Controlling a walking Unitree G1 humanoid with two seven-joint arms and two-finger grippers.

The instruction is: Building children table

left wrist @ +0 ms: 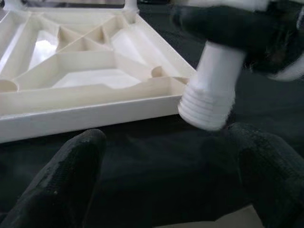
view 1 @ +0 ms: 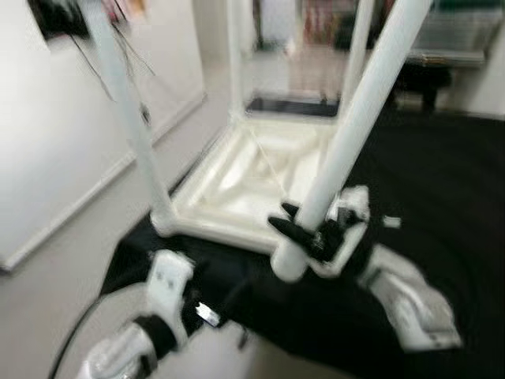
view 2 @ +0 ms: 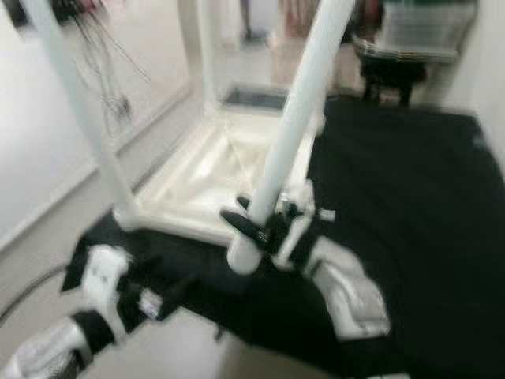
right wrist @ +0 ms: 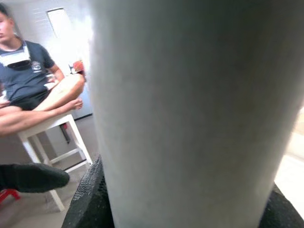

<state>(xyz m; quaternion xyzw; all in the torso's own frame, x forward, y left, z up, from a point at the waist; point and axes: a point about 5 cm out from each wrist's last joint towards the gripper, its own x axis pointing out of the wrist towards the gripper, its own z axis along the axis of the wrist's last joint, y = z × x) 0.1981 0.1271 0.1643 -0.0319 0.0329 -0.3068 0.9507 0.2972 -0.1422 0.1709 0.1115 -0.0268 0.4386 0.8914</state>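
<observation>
Right gripper (view 1: 306, 230) clamped on white leg (view 1: 359, 118), centre frame — threaded end beside tabletop (view 1: 237, 189) corner. Left gripper (left wrist: 166, 190) spread open, lower left. Risk: tilted leg cross-threading, slipping.

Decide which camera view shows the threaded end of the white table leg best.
The left wrist view: the white table leg's threaded end sits close and sharp, its ridges visible. Both eye views show it small and blurred below the right gripper. The right wrist view shows plain shaft.
</observation>
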